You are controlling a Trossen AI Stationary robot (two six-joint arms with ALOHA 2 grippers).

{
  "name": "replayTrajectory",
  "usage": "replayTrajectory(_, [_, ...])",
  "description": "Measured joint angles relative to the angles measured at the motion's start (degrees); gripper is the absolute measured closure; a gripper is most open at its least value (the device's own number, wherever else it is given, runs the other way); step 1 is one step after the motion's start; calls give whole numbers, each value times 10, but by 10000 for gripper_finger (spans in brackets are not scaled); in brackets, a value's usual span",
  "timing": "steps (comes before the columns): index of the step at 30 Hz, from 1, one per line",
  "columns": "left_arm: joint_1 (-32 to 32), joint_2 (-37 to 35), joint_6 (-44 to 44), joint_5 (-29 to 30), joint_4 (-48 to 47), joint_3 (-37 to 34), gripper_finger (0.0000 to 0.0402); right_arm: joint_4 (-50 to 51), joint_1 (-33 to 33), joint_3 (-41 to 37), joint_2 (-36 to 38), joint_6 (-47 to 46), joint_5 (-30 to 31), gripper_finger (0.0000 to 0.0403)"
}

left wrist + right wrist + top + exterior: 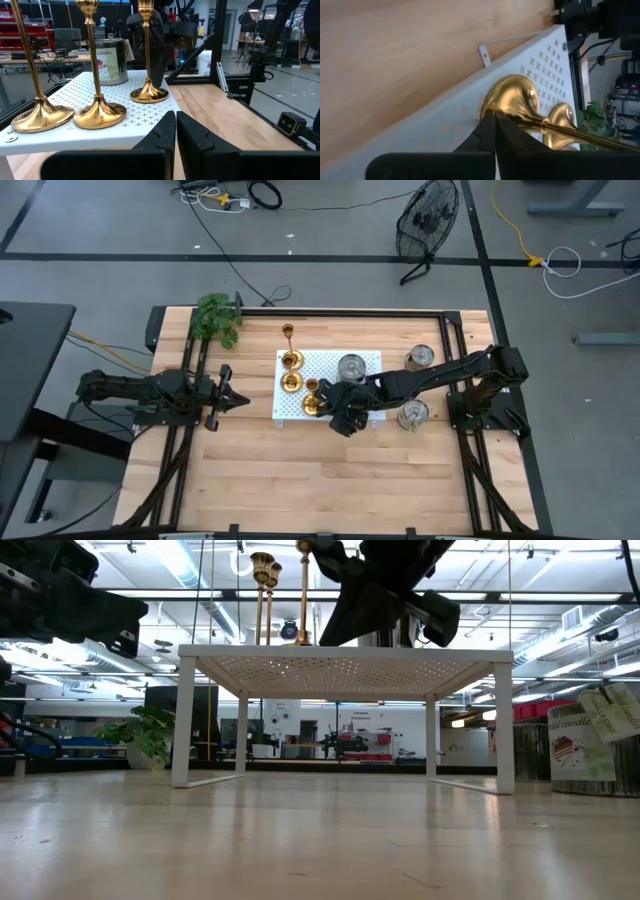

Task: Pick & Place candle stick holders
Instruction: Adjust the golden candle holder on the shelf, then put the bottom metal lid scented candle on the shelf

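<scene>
A white perforated stand, three candle tins and a plant occupy the wooden table.

The candle stick holders are seen as polished, glossy brass-gold metal; the perforated stand is finished matt white; the counter is made of smooth pale wood.

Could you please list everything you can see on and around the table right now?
Candle stick holders: three, gold, standing on the white rack's left part.
Rack: one, white perforated, mid-table.
Candle tins: three, silver, one on the rack, two right of it.
Plant: one, green, far-left corner.
Fan: one, black, on the floor beyond.
Left gripper: shut, left of the rack.
Right gripper: shut at the nearest holder's stem.
</scene>
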State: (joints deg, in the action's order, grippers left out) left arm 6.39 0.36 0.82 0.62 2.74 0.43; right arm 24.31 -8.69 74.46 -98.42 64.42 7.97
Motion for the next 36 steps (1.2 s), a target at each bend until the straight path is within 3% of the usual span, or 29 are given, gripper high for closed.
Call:
replayTrajectory(14, [0,0,0,0,0,0,383,-36,0,0,0,0,6,403])
replayTrajectory(25, [0,0,0,0,0,0,383,-9,-13,0,51,-14,0,403])
replayTrajectory(36, [0,0,0,0,0,0,383,104,-19,0,136,-164,-26,403])
